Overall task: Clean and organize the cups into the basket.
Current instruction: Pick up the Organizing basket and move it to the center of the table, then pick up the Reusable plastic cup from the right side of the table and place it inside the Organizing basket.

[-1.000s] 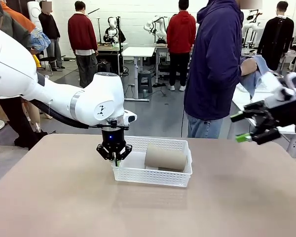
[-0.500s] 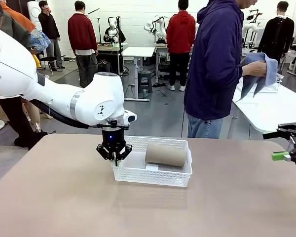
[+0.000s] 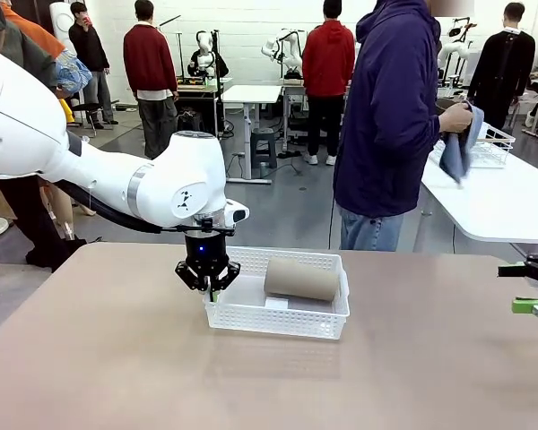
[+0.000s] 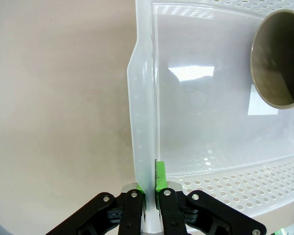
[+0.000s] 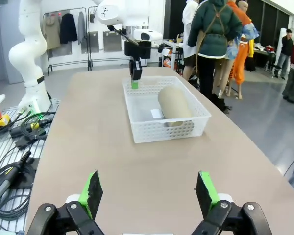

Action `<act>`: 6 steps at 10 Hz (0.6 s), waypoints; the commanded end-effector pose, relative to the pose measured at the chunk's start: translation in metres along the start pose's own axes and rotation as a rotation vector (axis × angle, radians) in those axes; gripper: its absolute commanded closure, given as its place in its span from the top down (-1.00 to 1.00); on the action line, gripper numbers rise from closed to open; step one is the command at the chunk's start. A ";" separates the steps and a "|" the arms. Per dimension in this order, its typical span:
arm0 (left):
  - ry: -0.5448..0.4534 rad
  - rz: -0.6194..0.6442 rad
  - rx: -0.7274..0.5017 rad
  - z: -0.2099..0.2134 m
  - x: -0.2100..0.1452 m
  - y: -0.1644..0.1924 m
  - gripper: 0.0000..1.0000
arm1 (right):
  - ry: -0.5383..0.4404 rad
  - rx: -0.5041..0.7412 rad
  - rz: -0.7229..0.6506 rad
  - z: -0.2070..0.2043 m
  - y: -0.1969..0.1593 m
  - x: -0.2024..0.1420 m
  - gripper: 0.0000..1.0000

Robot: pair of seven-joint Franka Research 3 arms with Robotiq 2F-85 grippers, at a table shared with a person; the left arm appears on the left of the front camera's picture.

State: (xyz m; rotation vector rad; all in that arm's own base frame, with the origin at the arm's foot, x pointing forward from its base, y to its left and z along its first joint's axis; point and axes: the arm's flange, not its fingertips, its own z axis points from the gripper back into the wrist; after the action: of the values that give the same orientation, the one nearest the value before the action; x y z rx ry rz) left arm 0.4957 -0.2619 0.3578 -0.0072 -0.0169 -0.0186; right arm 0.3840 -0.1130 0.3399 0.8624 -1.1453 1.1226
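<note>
Left gripper: The robot's left gripper [image 3: 208,287] points straight down at the left short end of the basket, its black fingers drawn narrow and clamped on that end wall.
Grip point: In the left wrist view, the left gripper [image 4: 149,183] has one finger outside the translucent wall and a green pad [image 4: 159,176] inside it, with the wall pinched between them.
Basket: The shallow rectangular white plastic basket [image 3: 278,322] with lattice sides and a flared rim sits flat on the table, a little left of centre. Its long sides run across the front view.
Cup: One tall, tapered, matte tan-brown cup [image 3: 302,279] lies on its side inside the basket, in the right half and nearer the far long wall. Its open mouth [image 4: 279,58] faces the clamped end.
Right gripper: The right gripper [image 3: 516,287] hangs at the table's right edge, well apart from the basket. Its green-padded fingers are spread wide and hold nothing. Its own wrist camera looks between them, along the table to the basket [image 5: 164,132], the cup [image 5: 174,103] and the left gripper [image 5: 134,81].
Table: The matte beige tabletop [image 3: 117,358] carries the basket.
Person: At the far side a person in a dark navy hooded top [image 3: 390,116] stands turned away, holding a blue-grey cloth [image 3: 457,150] over a white side table [image 3: 502,202].
</note>
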 end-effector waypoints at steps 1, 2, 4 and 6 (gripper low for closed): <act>-0.005 -0.001 -0.001 0.002 0.001 0.000 -1.00 | 0.012 -0.019 0.020 -0.006 -0.015 0.006 1.00; -0.005 -0.001 -0.001 0.002 0.001 0.000 -1.00 | 0.000 0.000 0.000 0.000 0.000 0.000 1.00; -0.005 -0.001 -0.001 0.002 0.001 0.000 -1.00 | 0.000 0.000 0.000 0.000 0.000 0.000 1.00; -0.005 -0.001 -0.001 0.002 0.001 0.000 -1.00 | 0.000 0.000 0.000 0.000 0.000 0.000 1.00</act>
State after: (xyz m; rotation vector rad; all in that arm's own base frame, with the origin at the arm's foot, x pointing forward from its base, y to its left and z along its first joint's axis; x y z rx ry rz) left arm 0.4957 -0.2619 0.3578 -0.0072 -0.0170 -0.0186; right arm 0.3885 -0.1144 0.3387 0.8589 -1.1416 1.1257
